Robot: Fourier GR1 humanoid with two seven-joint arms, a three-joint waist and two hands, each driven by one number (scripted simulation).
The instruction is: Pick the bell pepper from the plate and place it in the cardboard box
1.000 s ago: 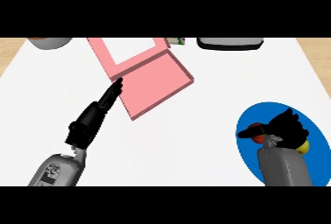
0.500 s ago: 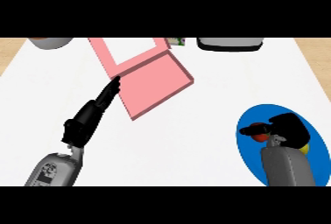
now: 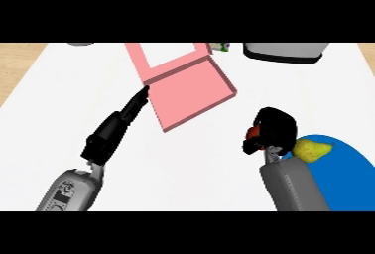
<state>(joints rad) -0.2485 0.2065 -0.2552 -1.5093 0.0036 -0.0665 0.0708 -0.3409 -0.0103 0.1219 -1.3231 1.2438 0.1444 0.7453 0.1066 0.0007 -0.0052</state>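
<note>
One yellow fruit (image 3: 313,150) — near bell pepper (image 3: 253,133)

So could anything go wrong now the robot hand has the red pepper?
Two things, maybe. The right robot hand hides most of the red pepper, so it might slip out before reaching the pink box. Also, the left robot hand sits right at the box's edge and could nudge it aside.

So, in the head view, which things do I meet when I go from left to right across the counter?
left hand → pink box → right hand, curled round the red bell pepper → blue plate
</note>
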